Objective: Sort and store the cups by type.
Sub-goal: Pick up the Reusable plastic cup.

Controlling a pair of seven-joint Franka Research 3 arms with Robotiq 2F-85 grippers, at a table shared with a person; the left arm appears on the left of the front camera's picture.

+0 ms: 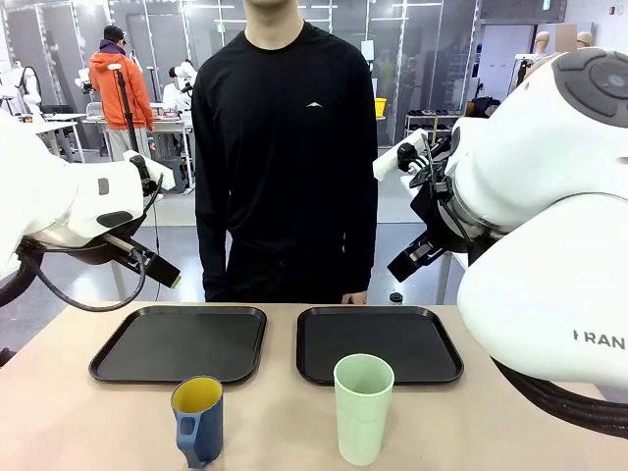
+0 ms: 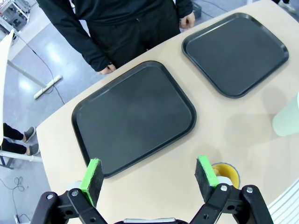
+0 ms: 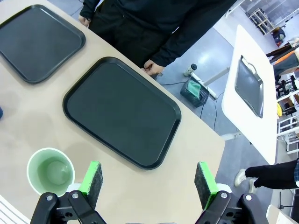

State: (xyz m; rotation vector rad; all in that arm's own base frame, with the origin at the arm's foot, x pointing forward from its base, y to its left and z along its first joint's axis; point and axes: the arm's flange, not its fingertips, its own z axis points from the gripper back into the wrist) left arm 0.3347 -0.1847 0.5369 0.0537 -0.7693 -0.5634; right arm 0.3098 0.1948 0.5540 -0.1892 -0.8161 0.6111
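Near the table's front edge stands the dark blue mug [image 1: 198, 422], handled and yellow inside. To its right is the taller pale mint-green tumbler [image 1: 363, 408]. Both are upright and free. My left gripper [image 2: 149, 175] hangs open above the table with nothing between its green pads. The mug's yellow mouth [image 2: 227, 173] peeks from behind its right finger [image 2: 205, 171]. My right gripper [image 3: 148, 179] is also open and empty, high above the table. The tumbler [image 3: 50, 171] lies just left of its left finger [image 3: 91, 179].
Two empty black trays lie side by side behind the cups, the left tray [image 1: 182, 341] and the right tray [image 1: 378, 341]. A person in black [image 1: 285, 147] stands at the far edge, with hands [image 2: 108, 69] hanging by the table rim.
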